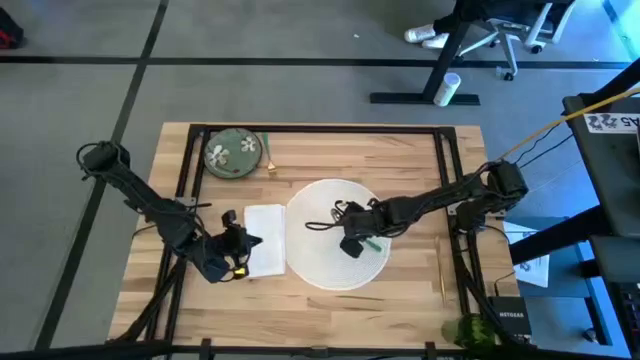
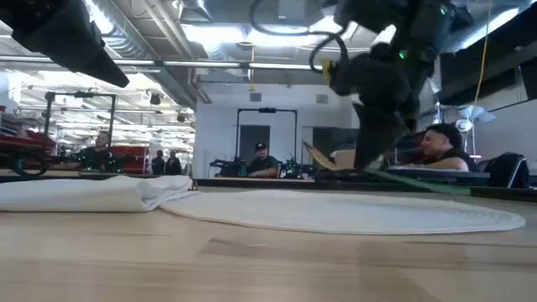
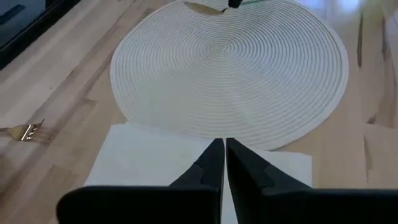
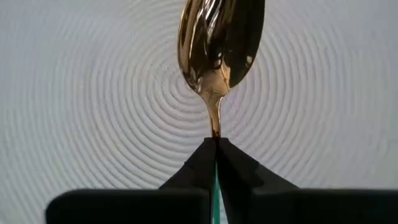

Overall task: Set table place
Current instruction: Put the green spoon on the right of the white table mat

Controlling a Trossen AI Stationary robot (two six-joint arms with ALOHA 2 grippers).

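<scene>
A flat round white ribbed mat [image 1: 338, 232] lies mid-table, with a folded white napkin [image 1: 265, 238] at its left. My right gripper [image 1: 350, 243] hangs over the mat, shut on a gold spoon [image 4: 217, 37] with a green handle [image 1: 373, 243]. My left gripper [image 3: 224, 144] is shut and empty. It hovers above the napkin's near left part, and the low view shows it raised well off the table. A green flowered dish [image 1: 232, 155] sits at the far left with a gold fork [image 1: 270, 160] beside it. My right gripper pinches the spoon between its two fingers where the gold neck [image 4: 215, 132] meets the green handle. The fingers come from above, pointing down. The spoon lies nearly level, low over the mat, its green handle [image 2: 436, 186] trailing out behind. Whether it touches the mat I cannot tell.
A thin gold knife [image 1: 441, 270] lies along the table's right side. A green tumbler [image 1: 465, 330] stands at the near right corner. Black frame bars [image 1: 190, 165] run along the table's left, right and far sides. Bare wood shows to the right of the mat.
</scene>
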